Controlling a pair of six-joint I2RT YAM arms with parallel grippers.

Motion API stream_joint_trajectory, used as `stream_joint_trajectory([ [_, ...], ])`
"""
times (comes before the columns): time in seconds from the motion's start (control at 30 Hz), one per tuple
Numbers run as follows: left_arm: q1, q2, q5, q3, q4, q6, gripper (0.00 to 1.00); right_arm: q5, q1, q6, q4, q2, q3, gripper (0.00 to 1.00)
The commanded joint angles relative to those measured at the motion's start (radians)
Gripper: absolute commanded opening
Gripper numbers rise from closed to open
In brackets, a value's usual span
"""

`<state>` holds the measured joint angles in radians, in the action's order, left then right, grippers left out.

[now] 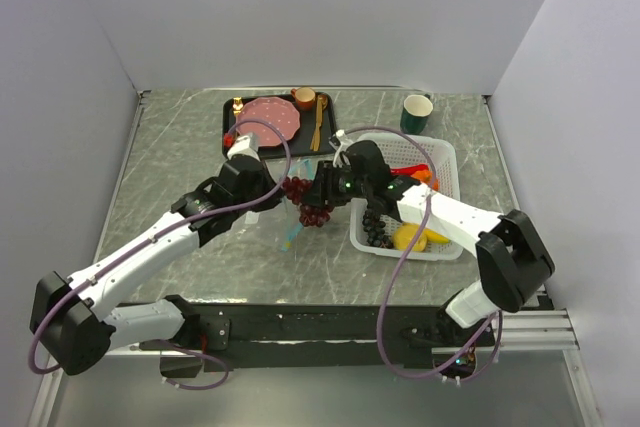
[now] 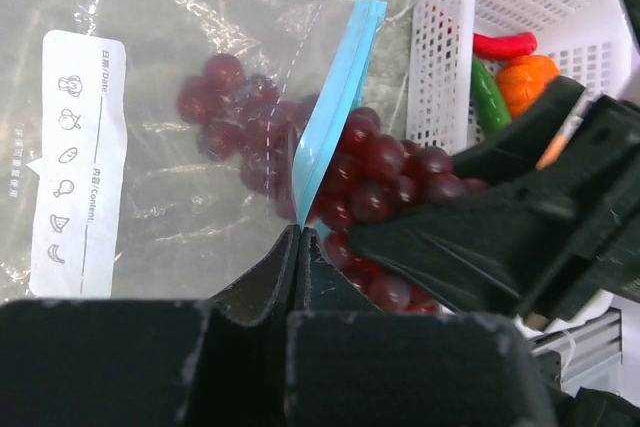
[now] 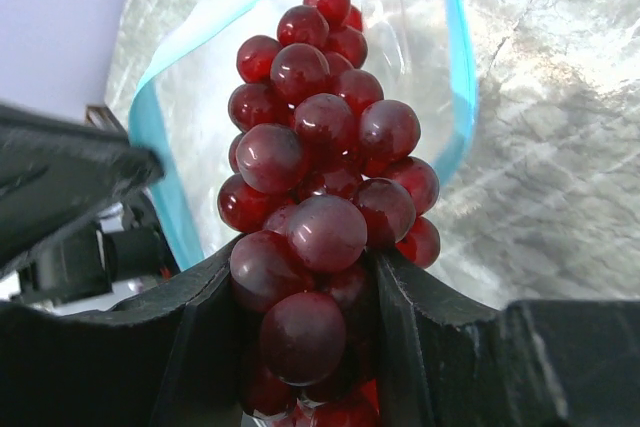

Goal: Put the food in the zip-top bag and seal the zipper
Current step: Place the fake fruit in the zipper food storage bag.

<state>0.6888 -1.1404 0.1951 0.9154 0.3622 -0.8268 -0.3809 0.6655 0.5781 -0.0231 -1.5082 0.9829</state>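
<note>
Zip-top bag (image 2: 200, 47): limp, slippery film, near the basket (image 1: 445, 162); best held by its stiffer zipper (image 2: 340, 87), where the left gripper (image 2: 298, 257) is clamped shut. Grapes (image 3: 320, 127): light, knobbly bunch, apparently halfway through the mouth, pinched at its base by the right gripper (image 3: 305, 262).

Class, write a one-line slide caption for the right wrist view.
Right claw holds dark red grapes, their tip inside the open teal zipper of the clear zip-top bag.
</note>
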Motion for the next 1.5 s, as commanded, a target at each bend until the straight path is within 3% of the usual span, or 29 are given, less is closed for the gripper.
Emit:
stream_joint_trajectory([
  [0.0,0.002,0.007,-0.046,0.002,-0.037,0.022,0.01,0.034,0.006,0.087,0.129,-0.012,0.054,0.40],
  [0.27,0.008,-0.004,-0.062,-0.010,-0.048,0.006,0.01,0.083,0.006,0.115,0.091,-0.047,0.117,0.41],
  [0.57,0.014,-0.021,-0.066,0.043,-0.052,-0.041,0.01,0.037,0.013,0.245,0.176,-0.107,0.108,0.47],
  [0.97,0.014,0.016,-0.040,0.062,-0.055,-0.064,0.01,0.088,0.060,0.261,0.160,-0.113,0.120,0.60],
  [1.1,0.014,0.025,-0.016,0.063,-0.057,-0.071,0.01,0.122,0.082,0.249,0.137,-0.121,0.152,0.69],
  [1.3,0.014,0.059,0.030,0.085,-0.045,-0.067,0.01,0.096,0.083,0.227,0.167,-0.086,0.137,0.99],
  [1.47,0.012,0.093,0.136,0.111,0.009,-0.074,0.01,0.274,0.082,0.143,0.040,0.020,0.102,1.00],
])
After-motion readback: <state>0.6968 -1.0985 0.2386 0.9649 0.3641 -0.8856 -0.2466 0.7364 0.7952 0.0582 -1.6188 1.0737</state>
